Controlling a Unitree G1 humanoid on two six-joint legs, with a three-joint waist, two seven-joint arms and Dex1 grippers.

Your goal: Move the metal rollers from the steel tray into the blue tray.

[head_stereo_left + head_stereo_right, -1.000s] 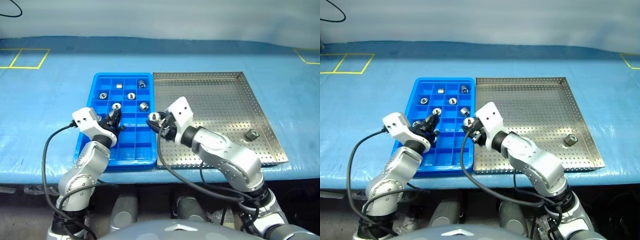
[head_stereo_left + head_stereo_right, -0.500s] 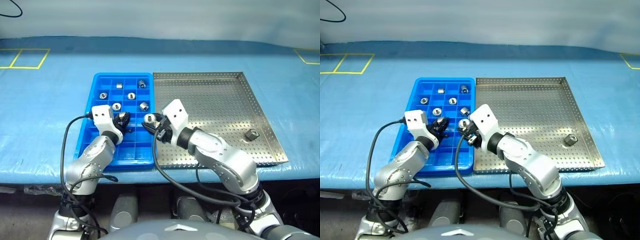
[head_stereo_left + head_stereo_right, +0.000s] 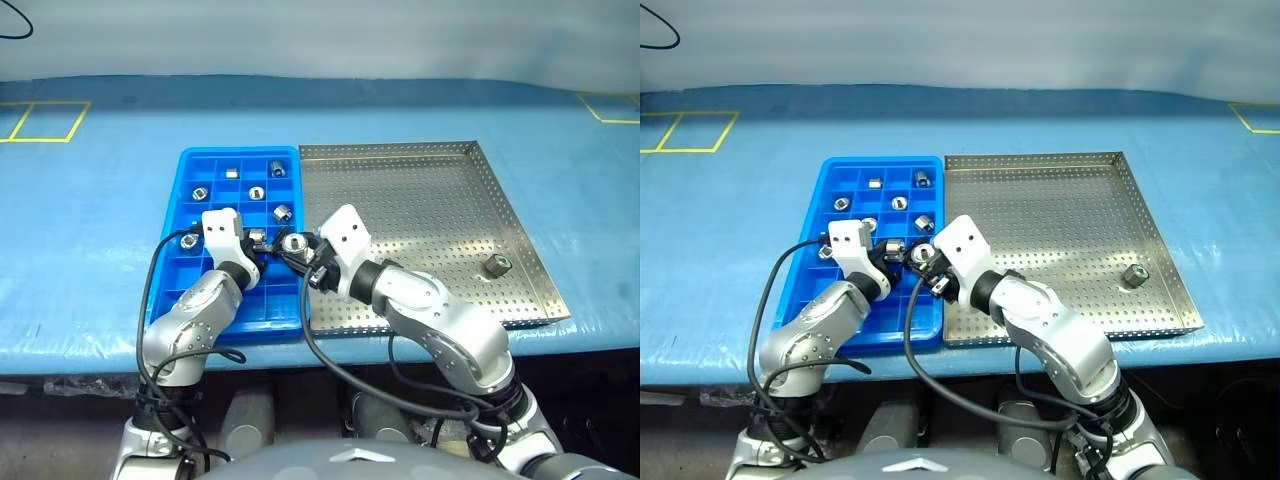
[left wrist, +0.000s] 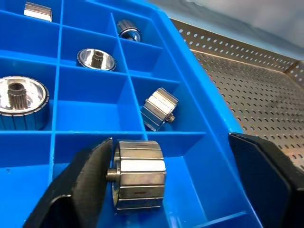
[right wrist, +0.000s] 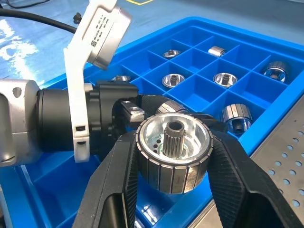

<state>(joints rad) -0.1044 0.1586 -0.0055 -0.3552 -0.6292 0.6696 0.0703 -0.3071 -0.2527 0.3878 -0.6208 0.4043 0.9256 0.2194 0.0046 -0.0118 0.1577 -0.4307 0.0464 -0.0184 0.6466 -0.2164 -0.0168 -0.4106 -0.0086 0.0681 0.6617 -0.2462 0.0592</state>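
The blue tray (image 3: 190,300) lies left of the steel tray (image 3: 420,180), edge to edge. Several metal rollers (image 3: 256,193) sit in its far compartments. One roller (image 3: 497,265) lies near the steel tray's right rim. My left gripper (image 3: 260,245) is open over the blue tray's right columns. Against one of its fingers (image 4: 88,175) lies a roller (image 4: 137,175), on its side in a compartment. My right gripper (image 5: 173,159) is shut on a roller (image 5: 173,137), toothed hub facing up. It hovers at the blue tray's right wall, tip to tip with the left gripper (image 5: 116,111).
Both trays rest on a blue cloth-covered table (image 3: 90,250) whose front edge runs just below them. Yellow tape squares (image 3: 45,120) mark the far corners. A black cable (image 3: 150,300) loops off my left wrist beside the blue tray.
My left gripper swung right to meet the right gripper and spread its fingers open; a roller now lies by one finger. The right gripper kept its roller.
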